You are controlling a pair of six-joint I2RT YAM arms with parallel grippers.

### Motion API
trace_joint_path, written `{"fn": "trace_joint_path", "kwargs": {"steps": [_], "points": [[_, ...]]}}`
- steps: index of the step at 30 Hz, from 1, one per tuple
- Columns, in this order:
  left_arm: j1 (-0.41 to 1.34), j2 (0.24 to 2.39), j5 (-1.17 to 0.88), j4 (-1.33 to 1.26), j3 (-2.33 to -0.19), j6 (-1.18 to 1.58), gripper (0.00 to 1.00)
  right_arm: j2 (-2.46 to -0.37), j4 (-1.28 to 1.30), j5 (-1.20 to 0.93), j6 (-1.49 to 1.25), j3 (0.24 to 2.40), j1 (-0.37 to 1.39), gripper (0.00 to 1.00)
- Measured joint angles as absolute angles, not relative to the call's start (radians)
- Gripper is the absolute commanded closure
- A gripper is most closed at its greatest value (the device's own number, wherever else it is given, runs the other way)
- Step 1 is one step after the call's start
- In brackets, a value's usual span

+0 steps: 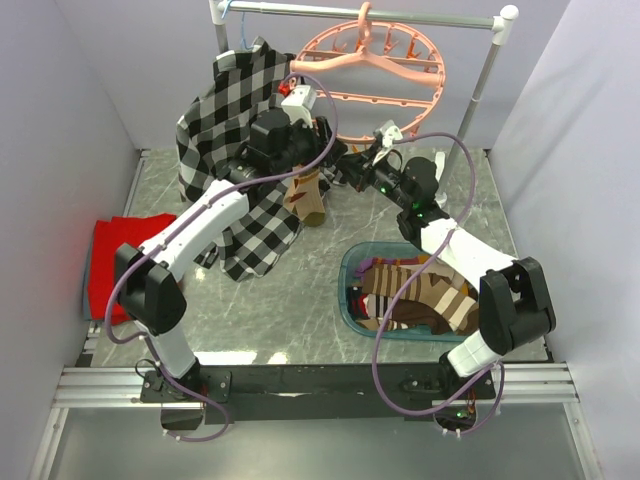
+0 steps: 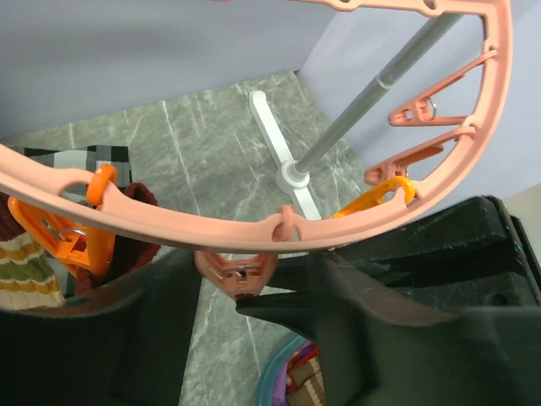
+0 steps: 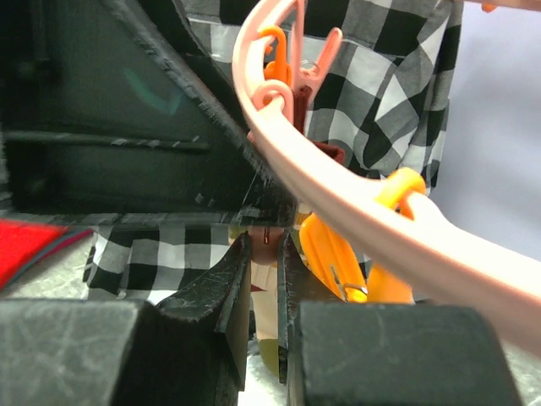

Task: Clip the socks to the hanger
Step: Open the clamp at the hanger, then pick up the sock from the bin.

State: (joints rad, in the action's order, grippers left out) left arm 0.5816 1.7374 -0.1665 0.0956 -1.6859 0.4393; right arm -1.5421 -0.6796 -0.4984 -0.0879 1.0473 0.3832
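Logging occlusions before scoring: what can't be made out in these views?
Right wrist view: whether the right gripper pinches the hanging striped knitted sock; the gap is narrow and shadowed.
Left wrist view: whether the left gripper squeezes the small salmon-pink plastic clip; its fingers overlap the clip.
Top view: how many socks lie in the teal plastic basin; they overlap and the right arm crosses them.

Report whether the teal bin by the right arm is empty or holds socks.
Not empty. In the top view the teal bin has a heap of striped brown and cream socks lying inside its rim.
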Motion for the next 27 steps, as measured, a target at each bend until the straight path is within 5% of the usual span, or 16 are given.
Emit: {"fn": "trace_joint_path", "kwargs": {"steps": [3, 6, 9, 12, 27], "points": [[0.582, 1.748, -0.156, 0.101, -1.699, 0.442, 0.61, -1.542, -0.68, -0.494, -0.088, 1.047, 0.379, 1.0], [0.581, 1.755, -0.145, 0.107, -1.7, 0.447, 0.69, -1.542, -0.669, -0.491, -0.087, 1.048, 0.379, 0.89], [0.581, 1.756, -0.132, 0.118, -1.702, 0.448, 0.76, -1.542, -0.648, -0.487, -0.082, 1.049, 0.379, 0.58], [0.581, 1.757, -0.118, 0.119, -1.702, 0.451, 0.79, -1.537, -0.605, -0.474, -0.071, 1.05, 0.379, 0.48], [0.582, 1.755, -0.043, 0.136, -1.702, 0.449, 0.83, -1.197, -0.196, -0.252, -0.112, 0.905, 0.449, 0.4]]}}
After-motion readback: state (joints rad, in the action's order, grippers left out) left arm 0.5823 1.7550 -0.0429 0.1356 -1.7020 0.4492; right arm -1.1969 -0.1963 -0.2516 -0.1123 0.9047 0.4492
